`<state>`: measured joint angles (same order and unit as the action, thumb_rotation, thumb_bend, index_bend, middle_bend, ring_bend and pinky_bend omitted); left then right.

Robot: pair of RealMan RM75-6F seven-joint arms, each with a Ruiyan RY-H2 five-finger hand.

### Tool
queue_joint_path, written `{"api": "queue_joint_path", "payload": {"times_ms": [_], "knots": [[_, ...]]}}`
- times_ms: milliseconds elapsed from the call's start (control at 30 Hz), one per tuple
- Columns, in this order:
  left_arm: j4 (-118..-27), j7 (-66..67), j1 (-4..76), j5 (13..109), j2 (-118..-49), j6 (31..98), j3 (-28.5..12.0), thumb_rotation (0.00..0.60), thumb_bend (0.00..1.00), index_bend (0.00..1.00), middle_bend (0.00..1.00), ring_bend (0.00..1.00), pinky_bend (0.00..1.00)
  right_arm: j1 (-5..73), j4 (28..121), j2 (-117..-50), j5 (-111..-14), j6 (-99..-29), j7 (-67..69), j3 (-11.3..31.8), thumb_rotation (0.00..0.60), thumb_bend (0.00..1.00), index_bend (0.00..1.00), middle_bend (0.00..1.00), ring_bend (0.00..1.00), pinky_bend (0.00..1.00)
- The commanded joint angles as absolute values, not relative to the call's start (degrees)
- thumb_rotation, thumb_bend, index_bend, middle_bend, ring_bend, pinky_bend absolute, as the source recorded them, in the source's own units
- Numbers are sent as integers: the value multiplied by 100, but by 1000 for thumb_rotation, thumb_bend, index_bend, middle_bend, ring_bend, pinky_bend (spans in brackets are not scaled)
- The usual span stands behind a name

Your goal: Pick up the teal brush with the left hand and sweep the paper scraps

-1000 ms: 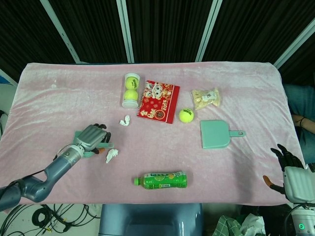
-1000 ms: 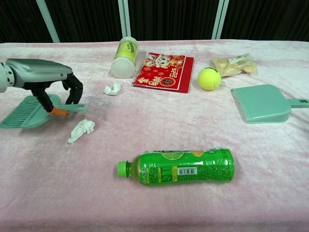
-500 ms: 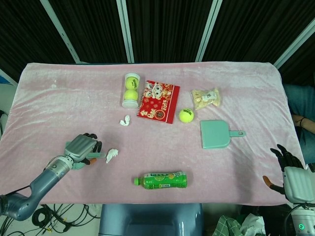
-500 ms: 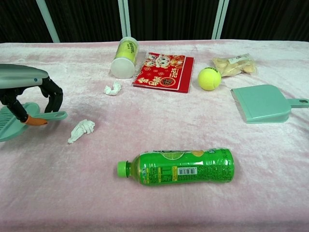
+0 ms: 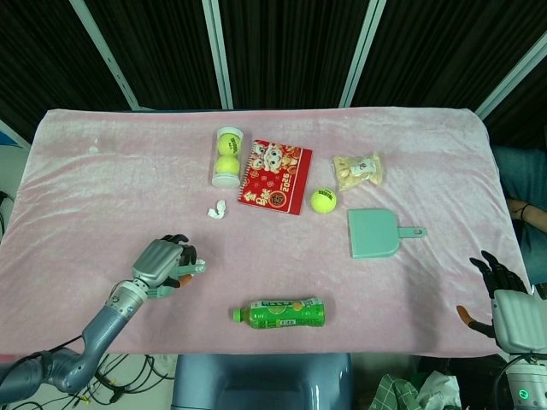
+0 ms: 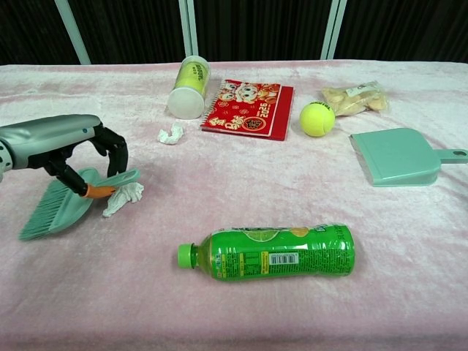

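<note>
step: sweep | left robot hand (image 6: 77,150) is clenched around the teal brush (image 6: 62,205), handle touching the near paper scrap (image 6: 124,197) | second scrap (image 6: 171,134) lies well apart | advice: bristles are best kept low, strokes gentle | right robot hand (image 5: 502,295) is released, idle

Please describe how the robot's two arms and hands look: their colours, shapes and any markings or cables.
The left hand has a smooth silver-grey back, black fingers and an orange thumb tip; its arm is a rounded blue-grey tube. The right hand has a pale grey ribbed back, black fingers and an orange-brown thumb tip, with a small green light below it.
</note>
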<state>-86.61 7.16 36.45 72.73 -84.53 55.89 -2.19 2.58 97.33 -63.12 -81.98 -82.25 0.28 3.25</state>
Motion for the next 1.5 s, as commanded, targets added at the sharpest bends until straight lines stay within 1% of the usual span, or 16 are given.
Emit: {"api": "queue_joint_path", "payload": {"times_ms": [33, 133, 300, 467, 567, 667, 733, 867, 933, 1000, 1100, 1267, 1500], "knots": [[-8268, 131, 3668, 7570, -8816, 5764, -436, 600, 353, 613, 601, 202, 265, 259, 9731, -6313, -8199, -8227, 30, 328, 600, 145, 174, 75, 137, 176], [-8005, -269, 3739, 7729, -9051, 5818, -564, 600, 353, 612, 603, 202, 265, 258, 9728, -6316, -8197, -8232, 33, 331, 600, 145, 174, 75, 137, 176], [-7740, -868, 3901, 8016, -9325, 5770, -642, 600, 353, 618, 610, 202, 268, 264, 9724, -6319, -8196, -8223, 29, 332, 600, 146, 174, 75, 137, 176], [-7470, -1659, 4003, 8296, -9697, 6006, -794, 600, 353, 624, 614, 202, 284, 265, 9720, -6319, -8192, -8221, 32, 334, 600, 145, 174, 75, 137, 176], [-7488, -2078, 4086, 8360, -9775, 5993, -871, 600, 353, 622, 615, 202, 284, 269, 9717, -6321, -8197, -8215, 33, 331, 600, 145, 174, 75, 137, 176], [-7479, -2227, 4209, 8451, -9812, 5986, -952, 600, 353, 622, 615, 202, 292, 269, 9713, -6325, -8201, -8219, 37, 332, 600, 145, 174, 75, 137, 176], [-7428, -2322, 4269, 8502, -9896, 6080, -1044, 600, 353, 622, 615, 202, 299, 270, 9714, -6325, -8199, -8214, 41, 331, 600, 145, 174, 75, 137, 176], [-7448, -2862, 4351, 8503, -10149, 6404, -1359, 600, 353, 624, 615, 211, 300, 272, 9713, -6327, -8200, -8214, 29, 331, 600, 146, 174, 75, 137, 176], [-7422, -2996, 4362, 8547, -10273, 6676, -1504, 600, 353, 619, 613, 218, 299, 270, 9715, -6327, -8189, -8212, 31, 332, 600, 147, 174, 75, 137, 176], [-7337, -2989, 4366, 8646, -10374, 6931, -1565, 600, 352, 616, 612, 218, 299, 269, 9717, -6325, -8176, -8207, 38, 335, 600, 147, 174, 75, 137, 176], [-7261, -2870, 4374, 8797, -10338, 7104, -1547, 600, 353, 617, 612, 218, 299, 272, 9716, -6326, -8180, -8201, 37, 332, 600, 147, 174, 75, 137, 176], [-7307, -2839, 4321, 8846, -10091, 7093, -1419, 600, 352, 619, 614, 218, 302, 274, 9725, -6325, -8185, -8198, 26, 329, 600, 147, 174, 75, 137, 176], [-7254, -3318, 4106, 8864, -9766, 6935, -981, 600, 353, 622, 616, 218, 301, 268, 9737, -6330, -8168, -8210, -2, 333, 600, 151, 174, 75, 137, 176]]}}
